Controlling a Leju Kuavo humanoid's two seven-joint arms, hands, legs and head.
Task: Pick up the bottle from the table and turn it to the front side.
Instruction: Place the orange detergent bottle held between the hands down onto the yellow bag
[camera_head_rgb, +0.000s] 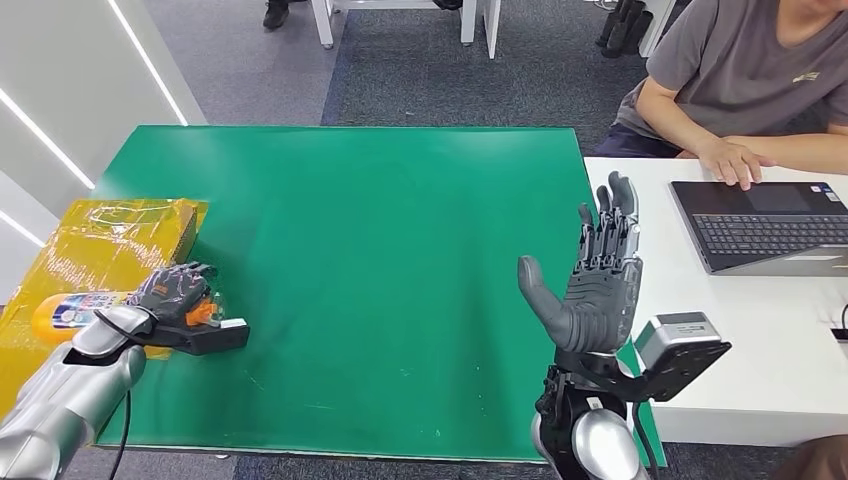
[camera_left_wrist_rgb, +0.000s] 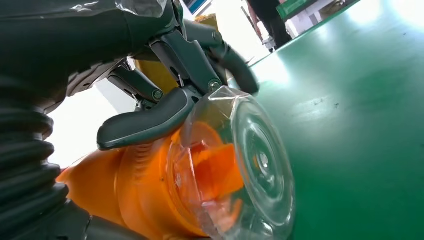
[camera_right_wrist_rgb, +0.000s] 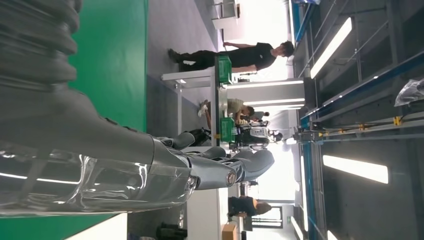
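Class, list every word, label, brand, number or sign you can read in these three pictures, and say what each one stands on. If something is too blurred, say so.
No text can be read in any view.
Bottle label: blue and white print, too small and blurred to read.
Person's grey shirt: a small chest mark, too small to read.
Laptop keys: too small to read.

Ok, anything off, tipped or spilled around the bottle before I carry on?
No spill or damage shows. The orange bottle lies on its side at the green table's left edge, partly over the yellow wrapped box, with the left hand opening at its clear-capped end. The right hand is raised, open and empty.
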